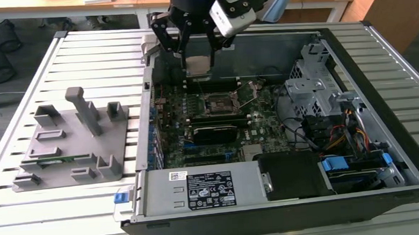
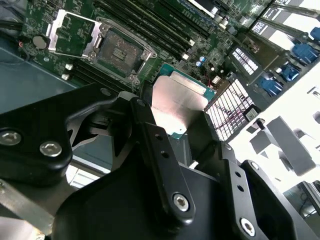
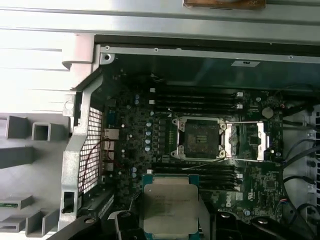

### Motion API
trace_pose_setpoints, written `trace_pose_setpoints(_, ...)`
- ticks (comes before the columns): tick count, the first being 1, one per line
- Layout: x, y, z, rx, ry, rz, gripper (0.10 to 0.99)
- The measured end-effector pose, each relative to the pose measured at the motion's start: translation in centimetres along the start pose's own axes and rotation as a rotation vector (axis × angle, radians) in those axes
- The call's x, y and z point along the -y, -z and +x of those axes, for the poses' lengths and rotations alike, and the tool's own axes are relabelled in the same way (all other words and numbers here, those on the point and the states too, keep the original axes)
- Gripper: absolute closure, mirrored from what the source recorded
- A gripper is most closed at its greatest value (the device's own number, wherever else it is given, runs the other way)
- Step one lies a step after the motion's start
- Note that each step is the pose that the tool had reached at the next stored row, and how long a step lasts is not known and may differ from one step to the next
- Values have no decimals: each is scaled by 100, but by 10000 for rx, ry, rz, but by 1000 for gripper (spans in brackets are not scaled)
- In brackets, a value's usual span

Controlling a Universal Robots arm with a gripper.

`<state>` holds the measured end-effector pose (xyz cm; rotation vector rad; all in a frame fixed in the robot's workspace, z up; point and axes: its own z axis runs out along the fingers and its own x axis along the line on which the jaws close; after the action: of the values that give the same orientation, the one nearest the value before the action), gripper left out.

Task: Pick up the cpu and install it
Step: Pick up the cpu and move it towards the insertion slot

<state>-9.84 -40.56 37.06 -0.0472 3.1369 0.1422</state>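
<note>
Gripper: black gripper [image 1: 196,58] clamps one silvery square cpu [image 1: 198,66].
Socket: one black square socket [image 1: 218,103], frame open, cpu's six o'clock in exterior view.
Rack: one grey slotted rack [image 1: 67,141], eight o'clock.

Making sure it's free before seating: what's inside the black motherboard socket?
The socket is empty: bare dark bed shows, frame swung open. The cpu, in the gripper, covers none of it.

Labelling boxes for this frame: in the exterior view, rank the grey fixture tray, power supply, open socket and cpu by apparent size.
1. grey fixture tray
2. power supply
3. open socket and cpu look alike. The cpu is held high in the hand, so they stay tied.
</note>
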Motion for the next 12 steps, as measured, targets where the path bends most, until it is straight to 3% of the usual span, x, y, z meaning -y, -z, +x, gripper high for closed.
trace_pose_setpoints(12,5,-3,-183,43,4,1,561)
